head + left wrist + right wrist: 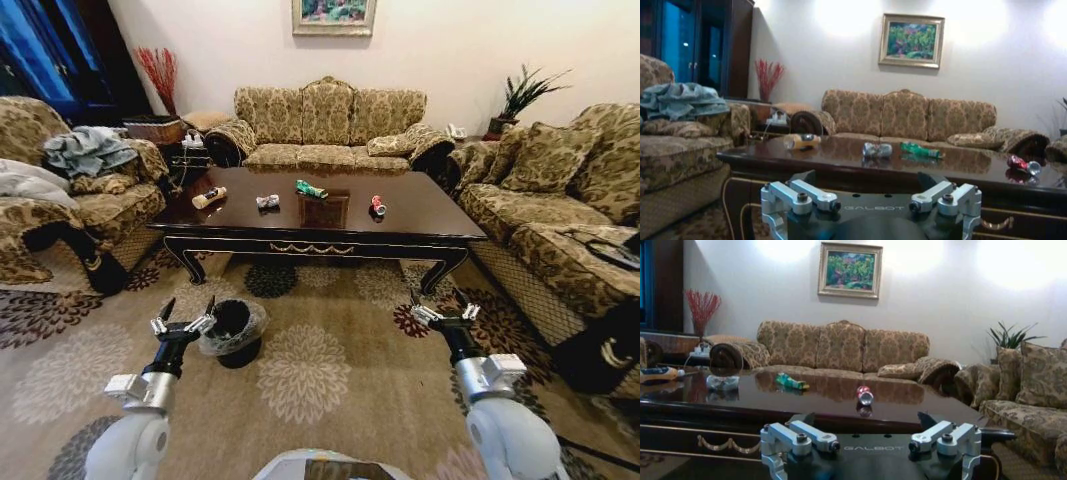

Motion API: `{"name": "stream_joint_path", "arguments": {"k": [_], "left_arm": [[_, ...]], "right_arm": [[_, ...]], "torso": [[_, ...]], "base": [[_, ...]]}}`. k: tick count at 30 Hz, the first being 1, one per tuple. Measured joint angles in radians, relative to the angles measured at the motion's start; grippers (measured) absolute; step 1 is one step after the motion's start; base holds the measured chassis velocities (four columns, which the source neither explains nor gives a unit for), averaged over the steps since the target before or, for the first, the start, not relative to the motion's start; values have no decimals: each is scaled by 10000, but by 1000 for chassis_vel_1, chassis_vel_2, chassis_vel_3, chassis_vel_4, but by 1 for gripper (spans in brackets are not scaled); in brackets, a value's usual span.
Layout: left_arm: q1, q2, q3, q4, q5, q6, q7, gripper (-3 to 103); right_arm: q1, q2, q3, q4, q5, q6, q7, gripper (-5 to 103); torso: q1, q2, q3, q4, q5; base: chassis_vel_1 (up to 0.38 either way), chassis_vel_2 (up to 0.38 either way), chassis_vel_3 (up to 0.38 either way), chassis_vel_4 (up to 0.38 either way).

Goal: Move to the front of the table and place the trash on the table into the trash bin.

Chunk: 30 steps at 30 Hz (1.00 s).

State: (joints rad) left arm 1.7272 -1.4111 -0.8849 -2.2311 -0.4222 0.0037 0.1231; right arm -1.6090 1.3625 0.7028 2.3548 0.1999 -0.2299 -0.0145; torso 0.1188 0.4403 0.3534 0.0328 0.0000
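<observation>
Robot faces bench front, both hands empty and spread, nothing picked yet.
Left hand (183,322) hangs by the bin (233,333), right hand (443,313) opposite, both short of glossy dark bench (420,215); bottle (209,197), crumpled wrapper (267,201), green wrapper (311,189), probably crushed can (377,206) in a row.
</observation>
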Motion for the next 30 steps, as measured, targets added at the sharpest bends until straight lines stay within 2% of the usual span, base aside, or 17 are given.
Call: {"name": "stream_joint_path", "arguments": {"k": [30], "left_arm": [[100, -124, -75, -94, -111, -156, -1, 100]], "right_arm": [[-313, 66, 119, -71, -14, 212, -64, 100]], "torso": [[0, 0, 0, 0, 1]], "base": [[0, 0, 0, 0]]}}
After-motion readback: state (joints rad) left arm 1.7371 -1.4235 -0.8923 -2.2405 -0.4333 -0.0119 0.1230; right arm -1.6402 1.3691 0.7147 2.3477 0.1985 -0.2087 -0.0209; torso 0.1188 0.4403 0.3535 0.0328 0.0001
